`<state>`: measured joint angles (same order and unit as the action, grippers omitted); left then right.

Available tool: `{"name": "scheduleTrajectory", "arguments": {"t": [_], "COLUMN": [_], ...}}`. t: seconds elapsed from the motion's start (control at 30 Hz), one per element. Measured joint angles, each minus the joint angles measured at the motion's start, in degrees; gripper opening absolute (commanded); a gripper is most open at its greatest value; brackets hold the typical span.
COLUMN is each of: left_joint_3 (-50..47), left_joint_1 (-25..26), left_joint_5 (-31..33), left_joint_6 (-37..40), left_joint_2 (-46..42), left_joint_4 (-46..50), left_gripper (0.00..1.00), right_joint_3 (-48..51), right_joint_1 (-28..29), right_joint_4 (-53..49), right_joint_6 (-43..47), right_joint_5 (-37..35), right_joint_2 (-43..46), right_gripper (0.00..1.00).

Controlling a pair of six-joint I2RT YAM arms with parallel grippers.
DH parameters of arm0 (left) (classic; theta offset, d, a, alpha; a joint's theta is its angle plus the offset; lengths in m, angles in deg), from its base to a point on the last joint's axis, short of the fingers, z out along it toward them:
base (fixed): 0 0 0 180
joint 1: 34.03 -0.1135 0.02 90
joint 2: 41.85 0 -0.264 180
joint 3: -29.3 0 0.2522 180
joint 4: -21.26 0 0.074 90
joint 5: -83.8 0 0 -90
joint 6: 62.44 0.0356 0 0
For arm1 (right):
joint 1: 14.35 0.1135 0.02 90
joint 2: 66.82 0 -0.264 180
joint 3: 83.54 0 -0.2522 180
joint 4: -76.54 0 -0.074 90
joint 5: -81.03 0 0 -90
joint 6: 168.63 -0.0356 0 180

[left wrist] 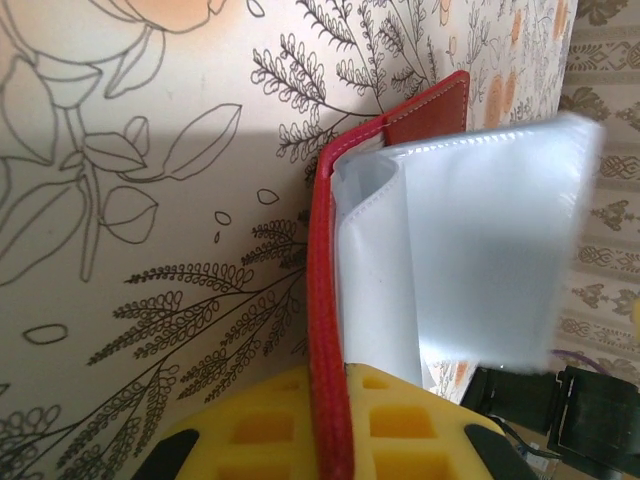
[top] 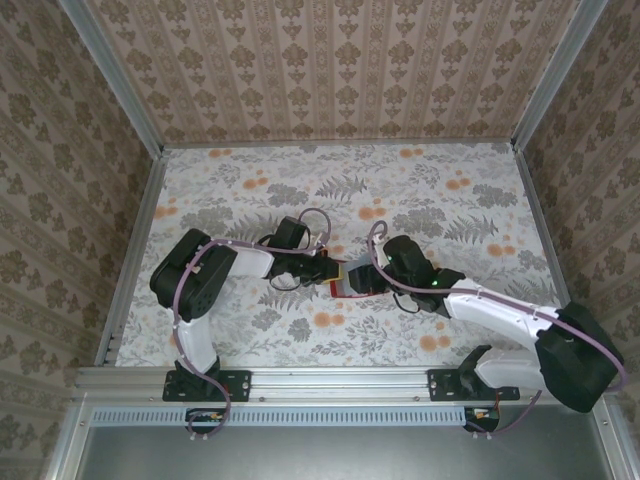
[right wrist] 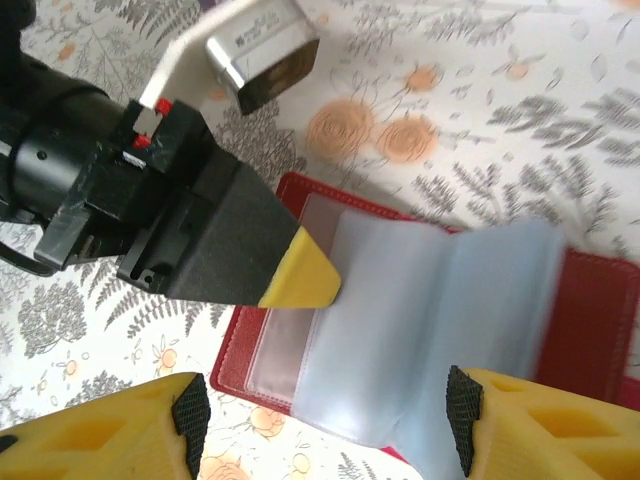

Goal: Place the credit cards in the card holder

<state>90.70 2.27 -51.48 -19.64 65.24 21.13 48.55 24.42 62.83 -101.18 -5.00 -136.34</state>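
Observation:
The card holder, a red case, lies open on the flowered table between the two arms. Its pale see-through pockets fan upward from the red cover. My left gripper is shut on the edge of the red cover, which stands on edge between its yellow fingers, with the pockets bulging to the right. From the right wrist, that left gripper pinches the case's left side. My right gripper hovers open over the pockets, holding nothing. The credit cards are out of view.
The flowered table is walled on three sides by patterned panels. A metal rail runs along the near edge. Both arms crowd the table's middle; the left arm's silver camera block sits close to my right gripper.

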Motion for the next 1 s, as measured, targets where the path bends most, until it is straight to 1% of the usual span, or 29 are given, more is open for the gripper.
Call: {"name": "scheduleTrajectory", "arguments": {"t": [0.1,0.27,0.47,0.57,0.67,0.8,0.9,1.0], "left_joint_3": [-0.13,-0.15,-0.15,-0.15,-0.55,-0.79,-0.79,-0.79], "left_joint_1": [0.00,0.02,0.04,0.04,0.07,0.04,0.04,0.07], "left_joint_5": [-0.20,-0.59,-0.61,-0.63,-0.61,-0.61,-0.61,-0.68], "left_joint_6": [-0.61,-1.25,-1.29,-1.29,-1.38,-1.57,-1.68,-1.73], "left_joint_2": [0.00,0.00,0.00,0.00,0.00,0.00,-0.13,-0.17], "left_joint_4": [-0.50,-1.16,-1.22,-1.25,-1.97,-2.23,-2.29,-2.38], "left_gripper": [0.02,0.02,0.04,0.08,0.10,0.11,0.13,0.21], "right_joint_3": [-0.87,-2.45,-6.58,-6.80,-7.45,-7.72,-7.72,-7.72], "right_joint_1": [1.70,4.28,4.79,4.61,4.48,3.93,3.43,3.30], "right_joint_4": [-2.49,-5.70,-8.20,-8.22,-8.11,-7.98,-8.00,-8.07], "right_joint_6": [1.57,3.61,5.03,4.94,4.39,3.17,2.56,2.19], "right_joint_5": [-2.14,-3.39,-4.26,-4.59,-5.31,-6.19,-6.21,-6.91], "right_joint_2": [-0.92,-6.38,-15.96,-18.05,-19.02,-19.50,-19.50,-19.50], "right_gripper": [0.69,0.69,0.69,0.69,0.63,0.58,0.52,0.48]}}
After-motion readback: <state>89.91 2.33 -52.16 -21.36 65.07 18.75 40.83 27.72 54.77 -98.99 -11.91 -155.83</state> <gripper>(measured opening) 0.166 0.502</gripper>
